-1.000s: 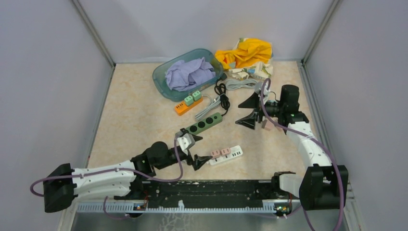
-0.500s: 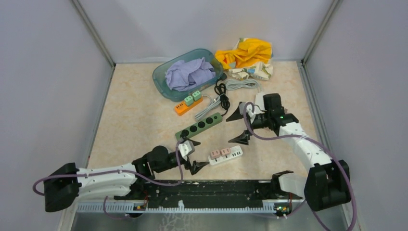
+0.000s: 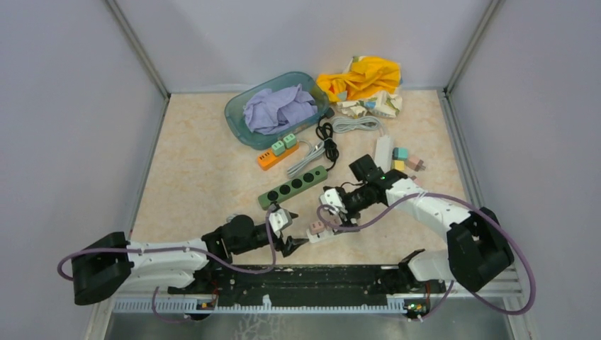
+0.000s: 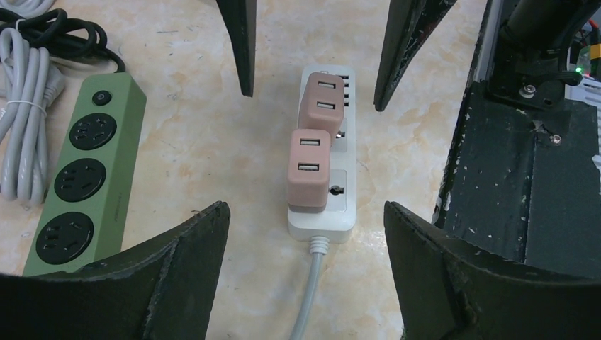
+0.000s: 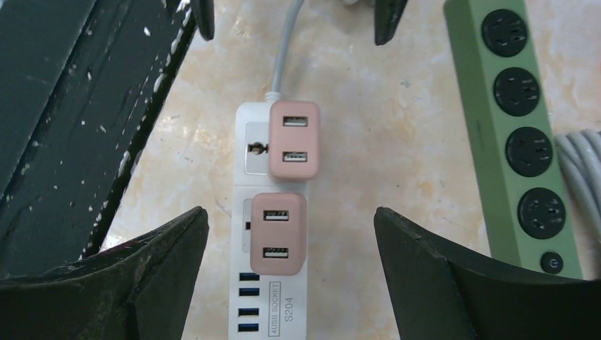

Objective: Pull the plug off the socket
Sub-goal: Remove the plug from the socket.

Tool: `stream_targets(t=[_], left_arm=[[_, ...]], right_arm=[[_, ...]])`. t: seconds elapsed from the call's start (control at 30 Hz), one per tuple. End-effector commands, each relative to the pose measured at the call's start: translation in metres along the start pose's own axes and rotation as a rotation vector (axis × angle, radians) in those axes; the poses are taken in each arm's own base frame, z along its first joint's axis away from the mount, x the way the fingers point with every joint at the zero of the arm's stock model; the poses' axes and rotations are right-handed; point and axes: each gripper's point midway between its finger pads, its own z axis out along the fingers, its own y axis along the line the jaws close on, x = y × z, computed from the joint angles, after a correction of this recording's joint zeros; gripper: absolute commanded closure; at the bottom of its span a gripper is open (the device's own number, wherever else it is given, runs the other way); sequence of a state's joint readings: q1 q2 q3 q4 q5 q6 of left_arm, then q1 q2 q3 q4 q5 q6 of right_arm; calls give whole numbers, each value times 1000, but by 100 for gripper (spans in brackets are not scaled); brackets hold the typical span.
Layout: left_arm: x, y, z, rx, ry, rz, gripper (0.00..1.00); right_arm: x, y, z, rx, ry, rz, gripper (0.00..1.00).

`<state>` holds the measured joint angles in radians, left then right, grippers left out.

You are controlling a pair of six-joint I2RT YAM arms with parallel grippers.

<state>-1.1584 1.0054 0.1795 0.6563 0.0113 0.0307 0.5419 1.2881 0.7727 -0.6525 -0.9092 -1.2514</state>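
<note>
Left gripper (image 4: 305, 209): open wide, straddling the cord-end pink plug (image 4: 309, 170) so you can pinch it.
Right gripper (image 5: 290, 212): open over the white strip (image 5: 248, 120) near the table (image 3: 198, 177)'s near edge, likely to brace it.

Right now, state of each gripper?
Left gripper: open, holding nothing, either side of the white power strip.
Right gripper: open, holding nothing.

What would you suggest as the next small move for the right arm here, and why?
Probably lower the right gripper and close on the nearer pink USB adapter: its jaws stand open on either side of it, and it sits plugged into the white power strip.
</note>
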Motion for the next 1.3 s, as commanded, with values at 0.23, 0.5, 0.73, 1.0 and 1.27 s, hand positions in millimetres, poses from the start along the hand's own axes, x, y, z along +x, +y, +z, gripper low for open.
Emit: stream_targets(t=[0.23, 0.5, 0.73, 1.0, 1.27], left_arm=[[-14, 1, 13, -1, -68, -7, 19], [-11, 1, 33, 5, -37, 12, 27], [-9, -5, 48, 48, -14, 47, 27], [10, -1, 56, 31, 43, 60, 32], [16, -4, 63, 50, 47, 62, 39]], right_arm=[[21, 5, 8, -73, 159, -85, 32], [21, 2, 9, -61, 167, -101, 58], [19, -4, 9, -34, 174, -101, 82], [16, -4, 8, -34, 164, -99, 90], [15, -3, 9, -37, 155, -92, 92]])
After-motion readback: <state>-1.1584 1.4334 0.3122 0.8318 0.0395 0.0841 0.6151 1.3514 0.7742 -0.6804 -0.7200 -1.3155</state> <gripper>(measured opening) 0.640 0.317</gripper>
